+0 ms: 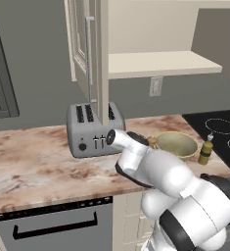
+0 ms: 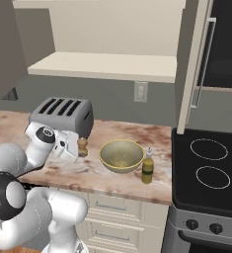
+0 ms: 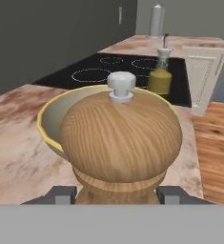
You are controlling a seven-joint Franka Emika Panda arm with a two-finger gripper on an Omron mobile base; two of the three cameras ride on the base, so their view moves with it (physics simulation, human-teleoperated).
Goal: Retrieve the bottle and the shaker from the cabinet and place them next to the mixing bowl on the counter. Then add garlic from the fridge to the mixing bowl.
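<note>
Wooden shaker (image 3: 122, 140) stood on the bench (image 1: 33, 162) just beside the mixing bowl (image 2: 120, 155), my gripper (image 3: 117, 194) straddling its narrow neck, contact unclear; rigid, light, smooth-turned, so I'd hold below the bulb.

The arm (image 1: 185, 196) beside the toaster (image 1: 89, 130) is glossy white, built of rounded segments with dark bands at its joints.
</note>
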